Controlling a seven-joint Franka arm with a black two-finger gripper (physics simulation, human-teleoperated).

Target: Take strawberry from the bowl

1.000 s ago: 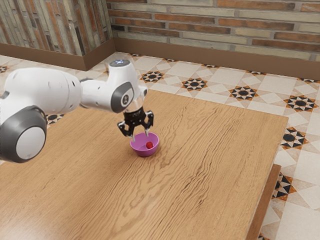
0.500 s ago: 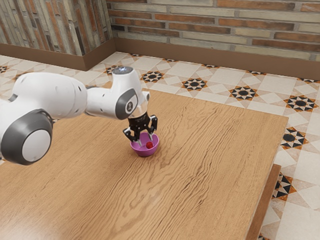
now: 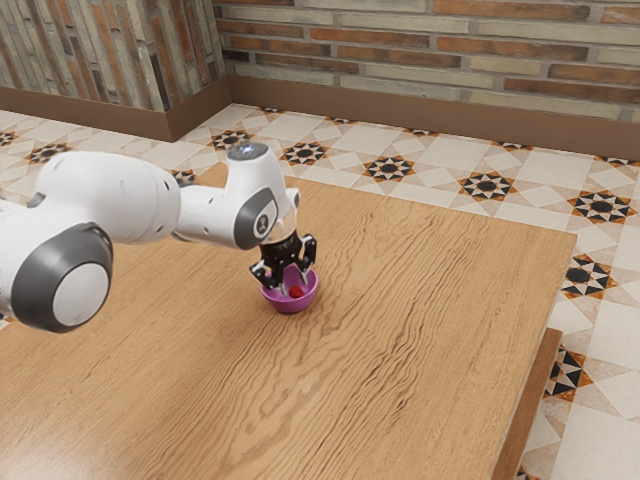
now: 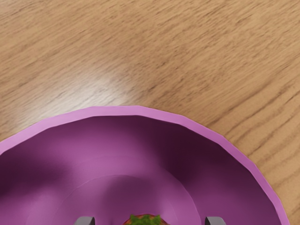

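Okay so the gripper is reaching down into the purple bowl, fingers standing wide with the strawberry sitting between them, still in the bowl, roughly 4 o'clock from its middle in the exterior view. Arm's coming in from 9 o'clock.

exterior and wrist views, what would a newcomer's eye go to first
The magenta bowl on the wooden table stands out first, the red strawberry inside it. Next comes the white arm from the exterior view's left, its black pincer open, with a fingertip on either side of the strawberry.
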